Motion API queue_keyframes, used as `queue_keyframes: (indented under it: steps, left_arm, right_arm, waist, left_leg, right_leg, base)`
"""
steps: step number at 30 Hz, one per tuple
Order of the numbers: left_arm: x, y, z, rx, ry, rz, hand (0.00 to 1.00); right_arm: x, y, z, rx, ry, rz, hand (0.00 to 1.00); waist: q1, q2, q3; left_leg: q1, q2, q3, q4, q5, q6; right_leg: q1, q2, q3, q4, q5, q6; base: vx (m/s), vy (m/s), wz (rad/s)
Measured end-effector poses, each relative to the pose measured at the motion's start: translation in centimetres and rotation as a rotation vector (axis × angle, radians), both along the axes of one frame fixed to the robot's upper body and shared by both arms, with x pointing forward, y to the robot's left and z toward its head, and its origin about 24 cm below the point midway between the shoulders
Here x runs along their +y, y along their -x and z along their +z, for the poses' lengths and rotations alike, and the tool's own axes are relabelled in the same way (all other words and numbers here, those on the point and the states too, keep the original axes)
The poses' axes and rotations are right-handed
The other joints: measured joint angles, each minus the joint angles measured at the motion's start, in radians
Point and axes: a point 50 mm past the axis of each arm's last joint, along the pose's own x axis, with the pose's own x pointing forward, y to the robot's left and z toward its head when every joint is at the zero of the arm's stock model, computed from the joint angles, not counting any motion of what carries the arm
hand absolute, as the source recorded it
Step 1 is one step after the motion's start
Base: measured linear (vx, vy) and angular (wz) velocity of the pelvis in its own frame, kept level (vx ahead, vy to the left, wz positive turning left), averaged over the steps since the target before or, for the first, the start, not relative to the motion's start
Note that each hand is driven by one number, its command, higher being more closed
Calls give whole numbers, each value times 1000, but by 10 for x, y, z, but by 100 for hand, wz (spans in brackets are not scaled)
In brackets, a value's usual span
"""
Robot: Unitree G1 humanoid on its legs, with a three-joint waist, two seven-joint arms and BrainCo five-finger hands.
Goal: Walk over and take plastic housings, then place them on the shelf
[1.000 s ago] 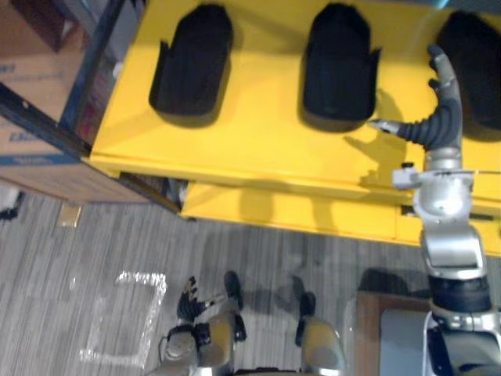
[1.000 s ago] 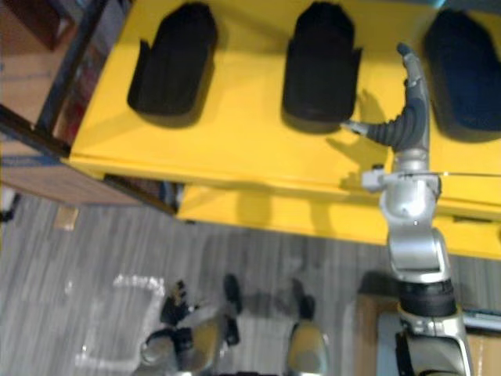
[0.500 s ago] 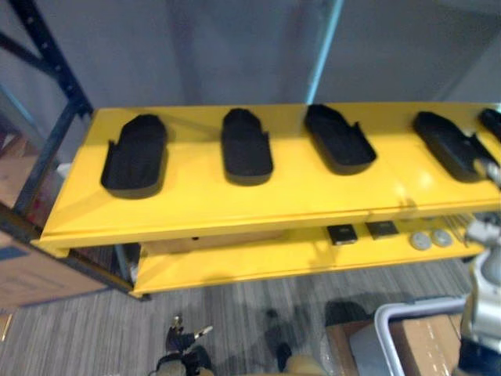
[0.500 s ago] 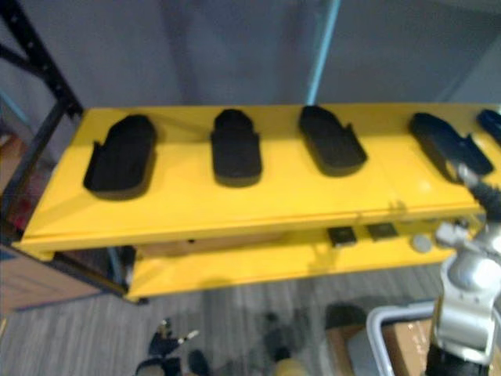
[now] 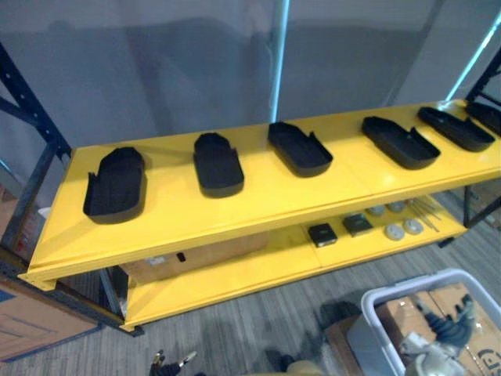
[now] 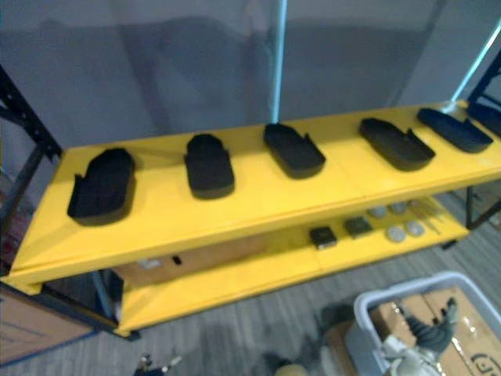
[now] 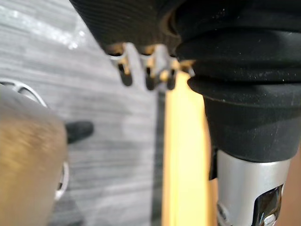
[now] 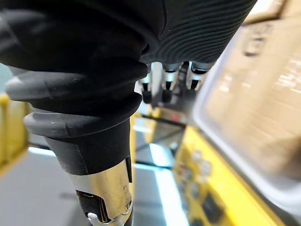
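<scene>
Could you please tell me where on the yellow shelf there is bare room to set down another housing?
The widest bare patch on the top shelf lies between the leftmost housing and the second housing; the front strip along its edge is also free. The right end is crowded, with three housings close together.

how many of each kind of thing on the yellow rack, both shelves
black plastic housings: 6, top shelf, last one cut off at the edge
small black square parts: 2, lower shelf
grey round discs: 4, lower shelf
cardboard box: 1, lower shelf
total: 13
</scene>
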Motion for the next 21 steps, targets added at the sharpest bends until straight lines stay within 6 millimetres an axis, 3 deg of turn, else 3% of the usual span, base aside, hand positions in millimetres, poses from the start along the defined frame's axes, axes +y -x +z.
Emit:
queue_keyframes:
  steps: [5, 7, 9, 11, 13, 14, 16, 21]
  left_arm:
    - [-2, 2, -1, 7, 2, -10, 0]
    - [-2, 4, -1, 12, -3, -18, 0]
    - [2, 4, 0, 16, -15, -46, 0]
    - [5, 5, 0, 19, -19, -65, 0]
    - [10, 4, 1, 20, -20, -91, 0]
    - [10, 4, 1, 19, -19, -93, 0]
    - [14, 2, 2, 19, -26, -135, 0]
    - [23, 6, 3, 33, -28, -190, 0]
  right_arm:
    - [3, -1, 9, -51, 96, -19, 0]
    - [-2, -7, 27, -116, 177, -19, 0]
    - [-15, -21, 63, -229, 343, 12, 0]
    - [-26, -31, 85, -275, 449, 59, 0]
    - [-46, -50, 118, -332, 577, 154, 0]
    - [-48, -53, 122, -338, 589, 167, 0]
    - [-51, -78, 150, -394, 660, 325, 0]
    - [-51, -113, 179, -397, 731, 541, 0]
  waist:
    - [9, 7, -14]
    - [8, 1, -29]
    - [7, -12, -43]
    - [7, -18, -52]
    - [-1, -28, -51]
    - [-1, -28, -51]
    - [8, -23, -47]
    - [18, -7, -22]
  left_leg:
    - [13, -15, 8, 0, -18, 5]
    - [19, -16, 6, 0, -21, -2]
    - [18, -15, 1, 0, -22, -4]
    - [18, -14, -9, 0, -20, -3]
    - [15, -21, -44, 0, -19, -4]
    - [15, -21, -48, 0, -19, -4]
    - [15, -27, -53, 0, -20, -4]
    - [-1, -43, -81, 0, -21, -2]
  right_leg:
    - [13, -16, -2, -3, -5, -19]
    - [15, -24, -3, -1, -4, -20]
    - [15, -25, -7, -1, -2, -17]
    - [17, -25, -19, -2, 6, -4]
    - [44, -26, -53, -10, 15, 8]
    - [46, -27, -55, -12, 15, 8]
    - [52, -27, -60, -23, 14, 8]
    - [52, -44, -89, -24, 1, 15]
  base:
    - [74, 34, -4]
    - [72, 21, 3]
    - [98, -3, 5]
    - [112, -22, 11]
    - [109, -14, 34]
    - [61, -4, 29]
    - [30, 2, 8]
    - [3, 15, 13]
